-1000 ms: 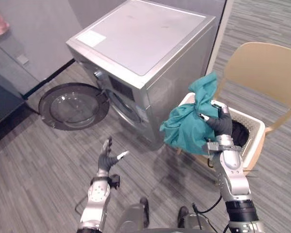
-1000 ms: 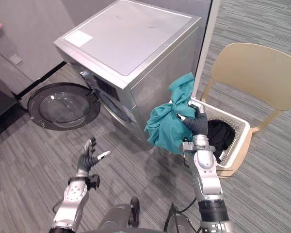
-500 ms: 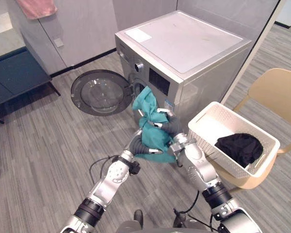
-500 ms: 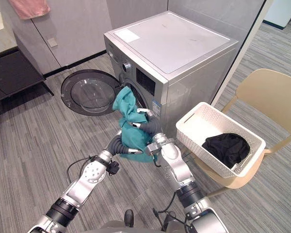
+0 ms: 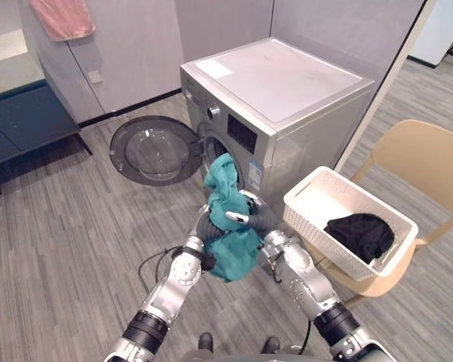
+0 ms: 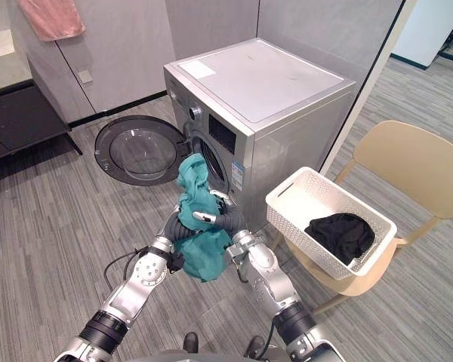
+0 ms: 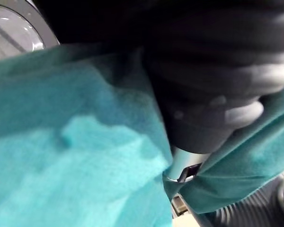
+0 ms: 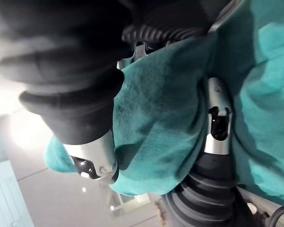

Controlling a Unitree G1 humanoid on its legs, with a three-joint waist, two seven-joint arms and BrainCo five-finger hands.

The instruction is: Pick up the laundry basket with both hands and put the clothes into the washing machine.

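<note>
Your teal garment [image 5: 228,226] is up off the floor, bunched between both hands right in front of the washing machine [image 5: 287,83] opening, not inside the drum as far as I can see. Your right hand [image 5: 258,219] is opening its fingers to let go of the cloth, with one silver finger lying across the front of it. Your left hand [image 5: 202,226] is pressed in against the cloth from the left and buried in the folds, so I can't tell if it's gripping. The round door [image 5: 155,151] hangs open to the left. The white laundry basket [image 5: 309,197] sits on the beige chair [image 5: 430,158] to the right, with a black garment [image 5: 362,234] in it.
</note>
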